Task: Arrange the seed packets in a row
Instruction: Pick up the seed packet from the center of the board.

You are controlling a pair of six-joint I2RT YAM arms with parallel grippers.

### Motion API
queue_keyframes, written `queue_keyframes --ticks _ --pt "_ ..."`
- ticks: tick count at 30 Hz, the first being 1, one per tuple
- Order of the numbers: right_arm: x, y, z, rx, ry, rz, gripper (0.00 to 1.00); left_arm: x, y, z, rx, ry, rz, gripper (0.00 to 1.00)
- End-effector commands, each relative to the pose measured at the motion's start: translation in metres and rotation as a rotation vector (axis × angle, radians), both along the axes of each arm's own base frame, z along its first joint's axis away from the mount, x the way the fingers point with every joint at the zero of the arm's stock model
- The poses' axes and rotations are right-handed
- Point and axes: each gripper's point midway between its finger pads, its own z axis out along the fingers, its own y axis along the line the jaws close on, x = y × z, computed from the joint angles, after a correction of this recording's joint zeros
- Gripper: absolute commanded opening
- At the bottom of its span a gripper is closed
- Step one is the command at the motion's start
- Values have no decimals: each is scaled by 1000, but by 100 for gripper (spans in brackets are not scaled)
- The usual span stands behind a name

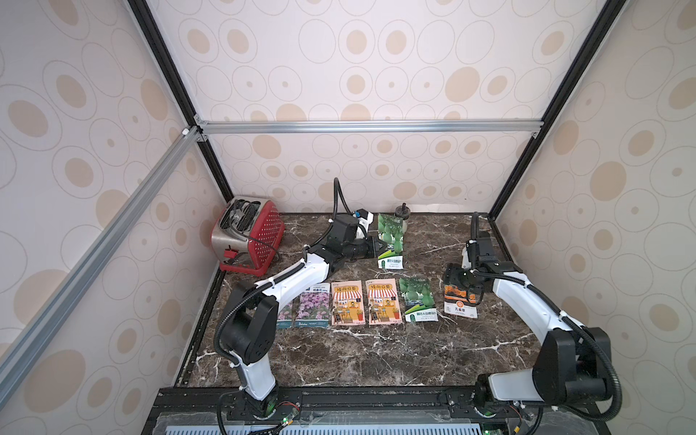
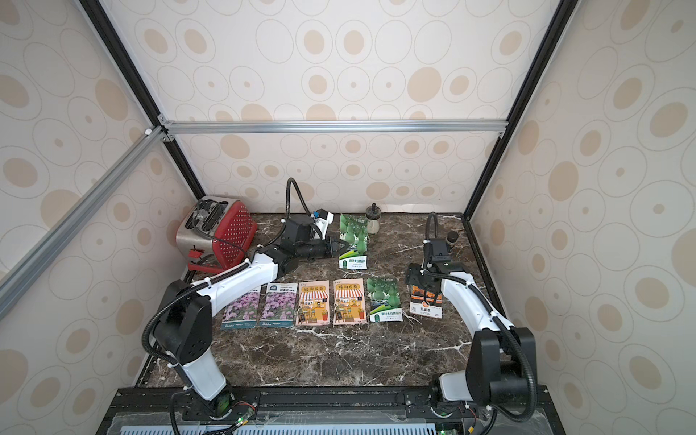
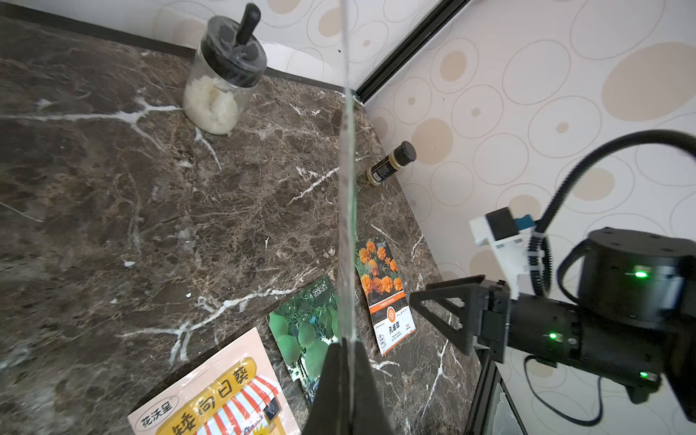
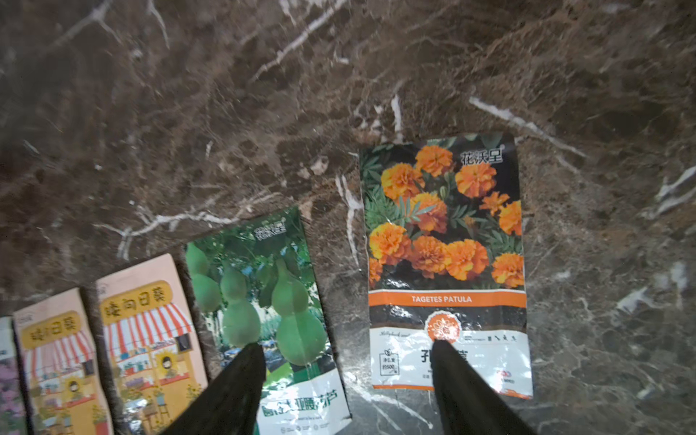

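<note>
- Packets (image 2: pixel 312 303): we count six in a near row, marigold packet (image 4: pixel 446 241) rightmost.
- Left gripper (image 1: pixel 377 247), far centre, clamps a seventh, a gourd packet (image 1: pixel 391 241).
- Right gripper (image 4: pixel 346 348) gapes empty above the marigold packet.

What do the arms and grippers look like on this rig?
The left arm and right arm match: white link shells, black joint housings, black ribbed cable hoses fastened with white ties. The left gripper and right gripper carry black, tapering, triangular fingers.
</note>
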Motion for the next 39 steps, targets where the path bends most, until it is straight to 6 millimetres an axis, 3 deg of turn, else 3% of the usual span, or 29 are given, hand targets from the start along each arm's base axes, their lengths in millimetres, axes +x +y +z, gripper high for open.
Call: queue_keyframes --ticks 1,10,25,28,32,39 --pt "-13 1 -21 -75 115 36 69 -2 14 -5 57 -7 36 0" --pt "-8 0 -49 -177 225 72 53 -6 13 -2 41 -12 16 0" --pt "3 0 -84 -216 315 88 36 -7 7 7 -1 -26 -13 0" --pt "4 -2 -87 -229 325 89 27 -8 6 8 -4 -26 -16 0" --pt "4 -4 -89 -242 335 93 0 -7 6 10 -11 -23 -12 0" --pt "-2 -14 -76 -289 300 80 0 -1 -2 1 -57 35 18 0"
